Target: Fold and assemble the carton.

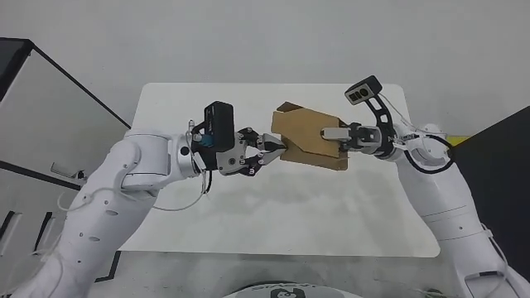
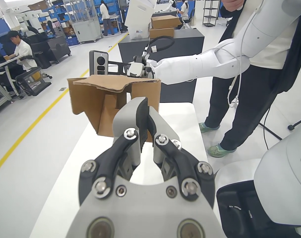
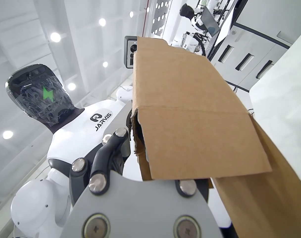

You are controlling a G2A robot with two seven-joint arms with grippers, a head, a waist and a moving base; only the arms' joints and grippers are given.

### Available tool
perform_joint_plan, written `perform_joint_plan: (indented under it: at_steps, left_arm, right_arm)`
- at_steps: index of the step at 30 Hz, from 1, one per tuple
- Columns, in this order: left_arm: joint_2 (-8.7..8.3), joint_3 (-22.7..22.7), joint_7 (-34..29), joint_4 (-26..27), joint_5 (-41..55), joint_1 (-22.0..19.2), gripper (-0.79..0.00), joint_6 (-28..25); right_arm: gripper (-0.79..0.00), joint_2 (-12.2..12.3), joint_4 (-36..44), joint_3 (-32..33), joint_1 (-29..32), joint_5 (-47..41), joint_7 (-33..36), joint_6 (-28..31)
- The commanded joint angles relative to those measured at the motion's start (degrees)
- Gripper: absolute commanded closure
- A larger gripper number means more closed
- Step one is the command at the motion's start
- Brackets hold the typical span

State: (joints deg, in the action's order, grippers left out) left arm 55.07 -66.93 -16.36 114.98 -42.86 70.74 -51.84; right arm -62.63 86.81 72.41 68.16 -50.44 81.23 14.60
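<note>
A brown cardboard carton (image 1: pixel 308 135) is held over the middle of the white table (image 1: pixel 207 112), part-opened, with its open end and loose flaps (image 2: pixel 108 85) facing my left wrist. My left gripper (image 1: pixel 277 143) meets the carton's near edge; in the left wrist view its fingers (image 2: pixel 140 115) are pressed together at the carton's lower wall (image 2: pixel 105 122). My right gripper (image 1: pixel 333 135) is at the opposite end, shut on the top wall. In the right wrist view the carton (image 3: pixel 190 125) covers that gripper's right finger.
Bare tabletop lies on all sides of the carton, widest towards the front edge (image 1: pixel 290 252). A dark-framed panel (image 1: pixel 33 74) stands off the table's left side and a dark block (image 1: pixel 497 149) off its right. Beyond the far end a black stand (image 2: pixel 165 40) carries cardboard boxes.
</note>
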Motion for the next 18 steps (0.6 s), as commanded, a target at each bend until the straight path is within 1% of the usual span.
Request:
perform_joint_plan:
  at_steps: [1,10,18]
  left_arm:
    - [0.03,0.35,-0.27,-0.07,0.36,-0.23,0.0,-0.18]
    - [0.08,1.54,-1.89,-0.41,1.01,-0.96,0.0,-0.92]
    - [-0.16,0.04,-2.0,-0.51,1.04,-0.33,0.0,-0.26]
  right_arm:
    - [0.0,0.03,0.16,0.04,0.07,0.59,-0.05,0.03]
    - [0.0,0.21,1.21,-0.09,0.32,4.34,-0.33,-0.47]
    - [0.0,0.3,1.78,0.35,0.87,3.77,-0.62,-0.7]
